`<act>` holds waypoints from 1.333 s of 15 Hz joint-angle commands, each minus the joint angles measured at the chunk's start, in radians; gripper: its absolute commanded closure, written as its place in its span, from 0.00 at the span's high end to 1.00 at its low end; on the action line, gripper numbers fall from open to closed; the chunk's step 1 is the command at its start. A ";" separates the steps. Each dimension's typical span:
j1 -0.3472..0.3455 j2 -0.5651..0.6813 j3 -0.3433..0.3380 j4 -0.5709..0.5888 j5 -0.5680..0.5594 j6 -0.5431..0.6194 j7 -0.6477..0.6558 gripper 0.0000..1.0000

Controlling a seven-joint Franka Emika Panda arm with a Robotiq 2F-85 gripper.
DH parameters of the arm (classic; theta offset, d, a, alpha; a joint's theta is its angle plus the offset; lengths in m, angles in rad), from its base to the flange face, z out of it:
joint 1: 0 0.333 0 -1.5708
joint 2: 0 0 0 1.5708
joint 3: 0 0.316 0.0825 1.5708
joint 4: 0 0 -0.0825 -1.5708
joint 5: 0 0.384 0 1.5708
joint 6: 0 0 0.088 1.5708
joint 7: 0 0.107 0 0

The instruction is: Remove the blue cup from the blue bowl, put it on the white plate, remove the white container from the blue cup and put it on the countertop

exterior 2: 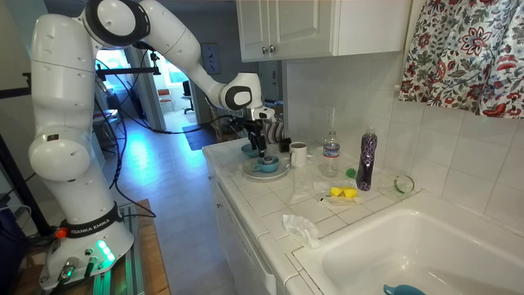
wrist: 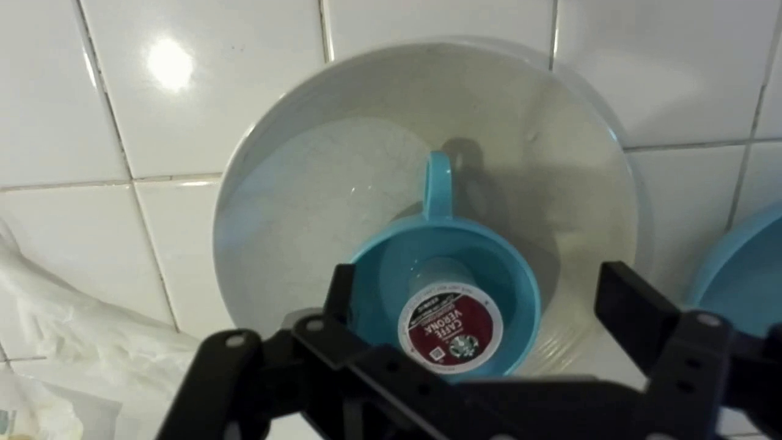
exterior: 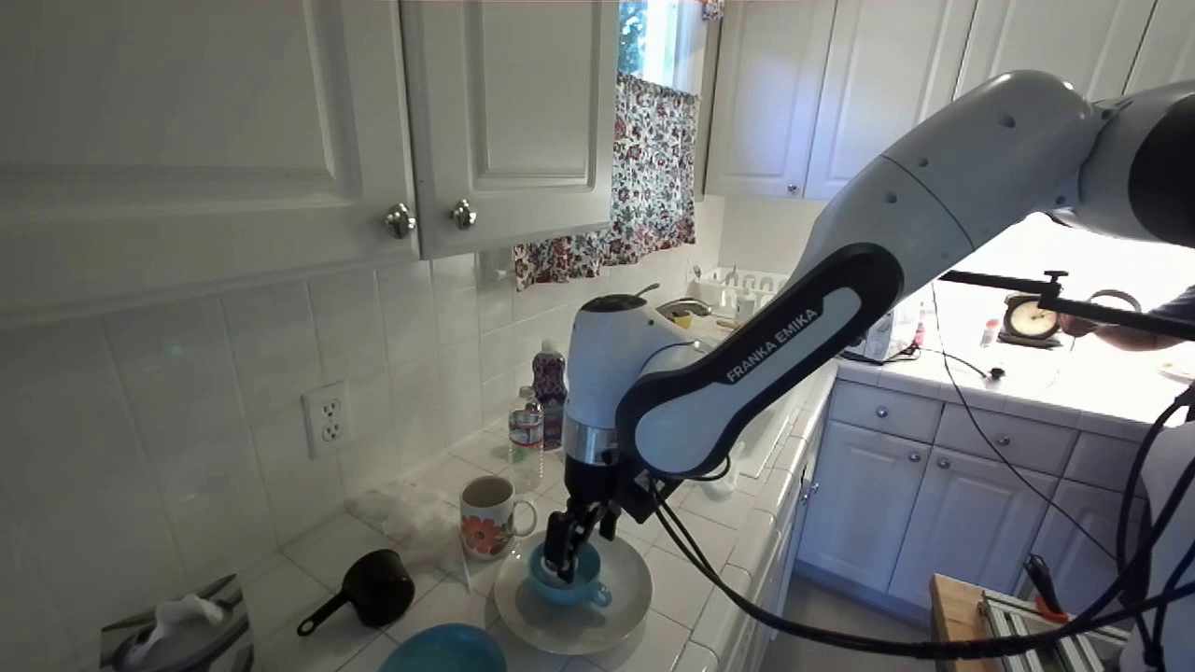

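The light-blue cup (wrist: 489, 263) stands on the white plate (wrist: 305, 189), handle pointing to the top in the wrist view. The cup also shows in both exterior views (exterior: 560, 594) (exterior 2: 267, 167). Inside it is the white container (wrist: 451, 330), a small pod with a dark red printed lid. My gripper (wrist: 479, 293) is open above the cup, one finger at the cup's left rim and the other out over the plate. I cannot tell if a finger touches the cup. The blue bowl (wrist: 748, 275) sits beside the plate on the tiled countertop (wrist: 201, 128).
A flowered white mug (exterior: 485, 518) stands close to the plate, with a black pot (exterior: 381, 588) nearby. A water bottle (exterior 2: 330, 153), a purple bottle (exterior 2: 365, 162) and yellow sponges (exterior 2: 344, 191) lie toward the sink (exterior 2: 393, 237). Crumpled clear plastic (wrist: 91, 318) is beside the plate.
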 commanded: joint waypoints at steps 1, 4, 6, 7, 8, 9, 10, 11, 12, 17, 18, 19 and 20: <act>-0.014 0.000 -0.019 0.016 -0.016 0.019 -0.019 1.00; -0.024 0.034 -0.025 0.055 -0.008 0.027 -0.045 1.00; -0.030 0.063 -0.022 0.084 -0.003 0.033 -0.061 1.00; -0.031 0.080 -0.021 0.098 0.000 0.036 -0.068 1.00; -0.032 0.095 -0.019 0.111 0.003 0.040 -0.076 1.00; -0.034 0.114 -0.017 0.125 0.006 0.046 -0.086 1.00; -0.034 0.130 -0.015 0.138 0.009 0.054 -0.092 0.99; -0.033 0.147 -0.012 0.149 0.013 0.062 -0.096 0.98; -0.032 0.161 -0.008 0.160 0.016 0.070 -0.102 0.96; -0.021 0.210 0.001 0.201 0.012 0.091 -0.112 0.84; -0.018 0.218 0.003 0.206 0.012 0.092 -0.114 0.84; -0.017 0.224 0.005 0.213 0.012 0.093 -0.117 0.78; -0.016 0.229 0.007 0.218 0.013 0.093 -0.118 0.73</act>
